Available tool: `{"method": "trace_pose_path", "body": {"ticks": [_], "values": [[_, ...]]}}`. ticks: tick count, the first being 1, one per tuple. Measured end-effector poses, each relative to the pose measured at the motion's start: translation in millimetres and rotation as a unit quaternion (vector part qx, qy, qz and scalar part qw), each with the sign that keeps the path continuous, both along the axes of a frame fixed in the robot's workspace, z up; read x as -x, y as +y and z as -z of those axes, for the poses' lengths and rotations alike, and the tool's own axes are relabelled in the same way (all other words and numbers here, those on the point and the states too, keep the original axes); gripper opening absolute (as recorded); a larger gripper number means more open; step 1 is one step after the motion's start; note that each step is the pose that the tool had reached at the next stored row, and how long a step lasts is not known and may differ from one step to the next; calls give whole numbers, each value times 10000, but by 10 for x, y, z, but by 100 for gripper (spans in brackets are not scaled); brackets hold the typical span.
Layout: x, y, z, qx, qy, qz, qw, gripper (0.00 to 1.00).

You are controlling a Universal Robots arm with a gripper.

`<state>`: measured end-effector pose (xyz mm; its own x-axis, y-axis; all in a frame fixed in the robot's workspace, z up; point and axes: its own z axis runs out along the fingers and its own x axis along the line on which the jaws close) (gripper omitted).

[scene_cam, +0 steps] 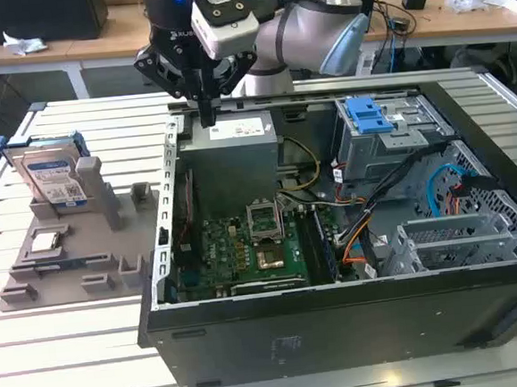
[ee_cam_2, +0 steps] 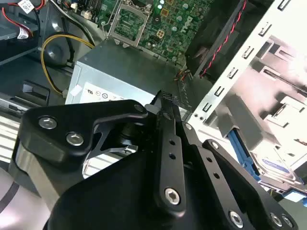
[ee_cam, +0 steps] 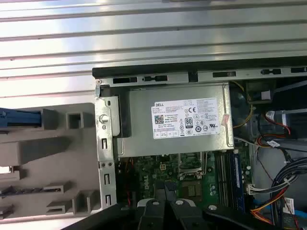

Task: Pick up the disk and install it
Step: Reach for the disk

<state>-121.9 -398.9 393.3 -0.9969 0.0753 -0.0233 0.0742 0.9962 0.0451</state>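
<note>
The disk (scene_cam: 55, 174), a silver drive with a white-and-blue label in a blue bracket, stands on edge in the grey holder (scene_cam: 111, 259) at the exterior view's left. Its label shows in the second wrist view (ee_cam_2: 279, 167), and its blue bracket (ee_cam: 19, 119) in the first wrist view. My gripper (scene_cam: 208, 115) hangs over the back left corner of the open computer case (scene_cam: 340, 317), above the grey power supply (scene_cam: 234, 146), well apart from the disk. The black fingers (ee_cam_2: 165, 103) are shut together with nothing between them; their tips (ee_cam: 168, 188) show over the motherboard.
Inside the case are a green motherboard (scene_cam: 245, 244), a metal drive cage with a blue latch (scene_cam: 369, 113), and bundles of cables (scene_cam: 393, 192). A square silver chip (scene_cam: 46, 242) lies in the grey holder. The slatted metal table (scene_cam: 65, 352) runs around the case.
</note>
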Motion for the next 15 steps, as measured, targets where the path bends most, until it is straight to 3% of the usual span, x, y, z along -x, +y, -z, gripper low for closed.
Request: {"method": "trace_pose_path", "body": {"ticks": [15], "values": [[340, 0, 0, 0, 0, 0, 10000, 11]]}}
